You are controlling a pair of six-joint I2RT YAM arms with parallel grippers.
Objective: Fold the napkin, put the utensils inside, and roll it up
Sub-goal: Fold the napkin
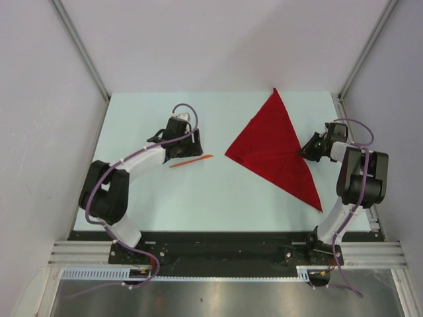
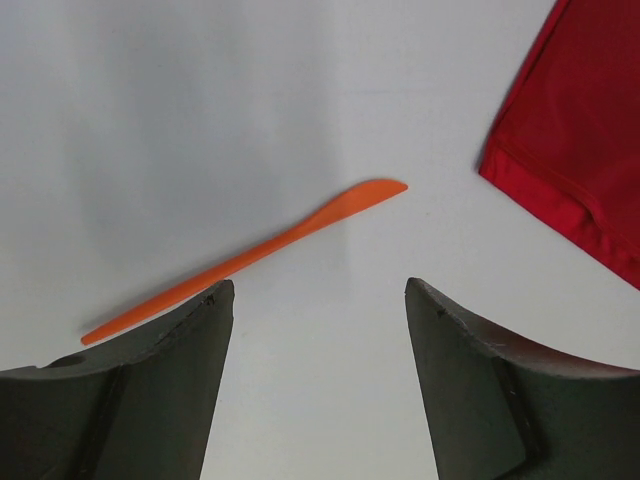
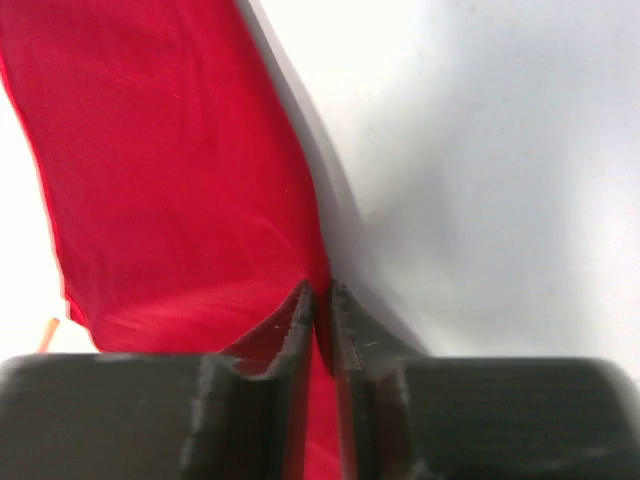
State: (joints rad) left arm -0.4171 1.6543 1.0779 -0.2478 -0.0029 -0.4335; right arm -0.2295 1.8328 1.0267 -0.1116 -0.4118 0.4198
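Observation:
The red napkin (image 1: 274,153) lies as a folded triangle on the right half of the table, one point to the back, one to the front right. My right gripper (image 1: 305,153) is shut on the napkin's right edge (image 3: 200,180), with red cloth pinched between its fingertips (image 3: 300,305). The orange utensil (image 1: 192,161) lies flat near the table's middle, left of the napkin. My left gripper (image 1: 188,146) hovers just behind it, open, with nothing between its fingers (image 2: 200,330). In the left wrist view the utensil (image 2: 260,255) runs slantwise ahead of the jaws and a napkin corner (image 2: 580,150) shows at the upper right.
The pale table (image 1: 198,198) is walled by white panels at the back and both sides. A metal frame rail (image 1: 357,59) runs along the right rear corner. Both arm bases stand at the near edge.

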